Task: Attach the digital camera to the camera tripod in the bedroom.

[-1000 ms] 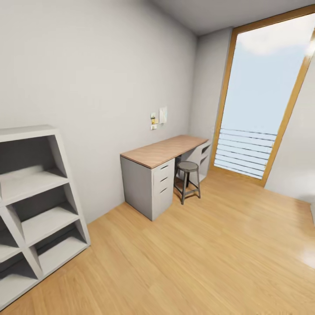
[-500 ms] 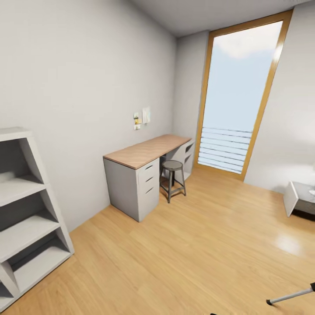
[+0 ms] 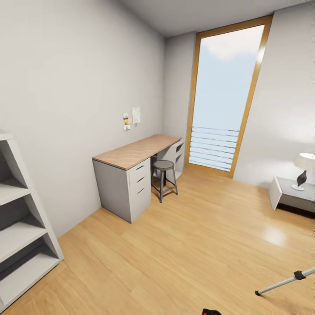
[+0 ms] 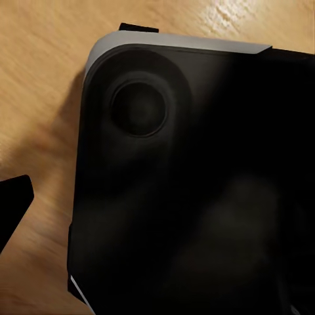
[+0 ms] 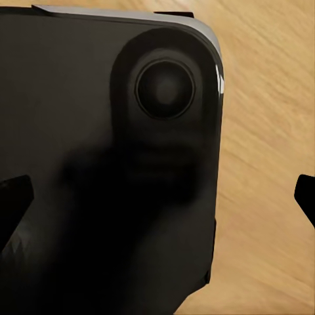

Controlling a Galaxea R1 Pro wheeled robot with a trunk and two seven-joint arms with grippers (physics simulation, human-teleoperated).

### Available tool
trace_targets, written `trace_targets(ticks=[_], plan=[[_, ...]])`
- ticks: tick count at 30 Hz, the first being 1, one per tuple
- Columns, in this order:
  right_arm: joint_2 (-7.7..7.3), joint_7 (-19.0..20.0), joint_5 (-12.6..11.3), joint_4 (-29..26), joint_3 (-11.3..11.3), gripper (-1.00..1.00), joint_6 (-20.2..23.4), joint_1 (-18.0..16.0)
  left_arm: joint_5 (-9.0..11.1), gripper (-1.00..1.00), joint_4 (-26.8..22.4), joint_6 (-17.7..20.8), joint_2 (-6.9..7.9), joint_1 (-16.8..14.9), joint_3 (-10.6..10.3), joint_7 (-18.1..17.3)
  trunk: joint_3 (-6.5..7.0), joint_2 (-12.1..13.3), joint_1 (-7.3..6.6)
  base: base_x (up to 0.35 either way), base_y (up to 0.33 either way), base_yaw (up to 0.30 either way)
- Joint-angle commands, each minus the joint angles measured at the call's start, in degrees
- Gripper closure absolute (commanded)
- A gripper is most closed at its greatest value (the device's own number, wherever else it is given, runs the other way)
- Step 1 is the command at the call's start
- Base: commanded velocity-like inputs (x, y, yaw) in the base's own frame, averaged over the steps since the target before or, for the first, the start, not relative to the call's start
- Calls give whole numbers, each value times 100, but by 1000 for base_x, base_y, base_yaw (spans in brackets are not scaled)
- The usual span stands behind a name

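The robot is in the bedroom, nothing attached yet. Right of the desk (image 3: 135, 153), low on the floor (image 3: 188, 245), one tripod (image 3: 284, 282) leg shows. The camera isn't identifiable. Both grippers are open and holding nothing.

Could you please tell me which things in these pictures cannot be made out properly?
- Tripod: head view, one leg shows; the rest is cut off by the right edge.
- Black and red thing: head view, cut off by the bottom edge; too little to identify.
- Papers on the wall above the desk: head view, too small to read.
- Shelves: head view, cut off at the left edge.
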Motion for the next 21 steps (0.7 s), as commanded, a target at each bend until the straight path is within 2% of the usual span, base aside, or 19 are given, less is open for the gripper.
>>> trace_targets(ticks=[1,21], plan=[[0,-1,0,5,4,-100,-18,-2,48,-100,-8,-4,-1,3,4,-6,-4,-2,0,0,0,-134],[3,-1,0,1,4,-100,-18,-2,49,-100,-11,-8,-1,3,4,-6,-4,-2,0,0,0,-111]])
